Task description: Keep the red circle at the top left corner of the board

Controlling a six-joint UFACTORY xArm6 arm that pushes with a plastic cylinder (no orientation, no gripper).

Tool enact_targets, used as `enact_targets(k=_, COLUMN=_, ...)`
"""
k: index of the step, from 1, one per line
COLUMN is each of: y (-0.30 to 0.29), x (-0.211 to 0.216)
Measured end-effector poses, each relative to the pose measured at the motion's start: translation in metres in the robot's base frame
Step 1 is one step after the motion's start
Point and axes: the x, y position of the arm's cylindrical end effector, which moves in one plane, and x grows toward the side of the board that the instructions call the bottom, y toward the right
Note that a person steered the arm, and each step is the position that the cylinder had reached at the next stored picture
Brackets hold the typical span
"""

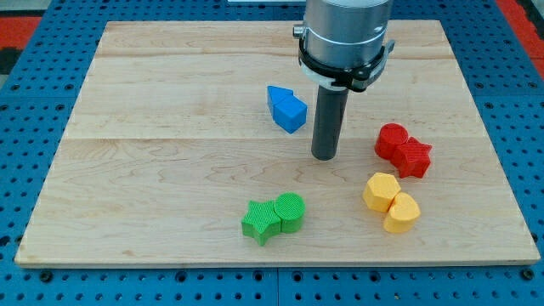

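The red circle [391,140] sits at the view's right of the wooden board [170,102], touching a red star [414,157] on its lower right. My tip [324,156] rests on the board about 60 px to the left of the red circle, not touching it. The rod [328,119] rises up to the arm's grey body [344,38] at the view's top.
A blue triangle and a blue cube touch just upper left of my tip. A yellow hexagon [382,190] and a yellow heart [402,212] touch at lower right. A green star [261,220] and a green circle [290,211] touch at bottom centre.
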Motion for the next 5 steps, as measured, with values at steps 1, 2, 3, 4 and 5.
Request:
enact_targets(k=1, y=0.001, x=0.002)
enact_targets(k=2, y=0.025, x=0.015)
enact_targets(k=3, y=0.038, x=0.023)
enact_targets(k=4, y=0.072, x=0.000)
enact_targets(k=5, y=0.076, x=0.000)
